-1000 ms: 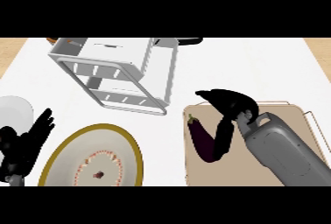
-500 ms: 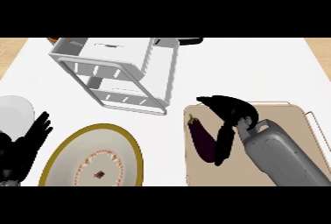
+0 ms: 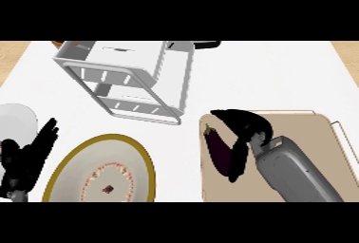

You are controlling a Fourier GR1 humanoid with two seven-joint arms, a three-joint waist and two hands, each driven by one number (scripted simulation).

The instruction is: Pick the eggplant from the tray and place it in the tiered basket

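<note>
A dark purple eggplant [image 3: 218, 148] lies lengthwise at the left side of the beige tray [image 3: 308, 130]. My right hand [image 3: 247, 130] hovers right beside it, thumb and fingers spread around its right flank, curled partway but holding nothing that I can see. The white tiered basket [image 3: 133, 76] stands tilted at the upper left of the counter, well apart from the tray. At the left edge my left hand [image 3: 28, 159] rests open, fingers pointing up.
A gold-rimmed plate [image 3: 98, 173] with a small crumb-like mark sits at the lower left, between my left hand and the tray. A white round dish [image 3: 15, 121] shows at the left edge. A dark object [image 3: 204, 44] peeks out behind the basket.
My right hand has shifted down and closer along the eggplant, its fingers now reaching lower beside it. My left hand has stayed in about the same place at the left edge.
</note>
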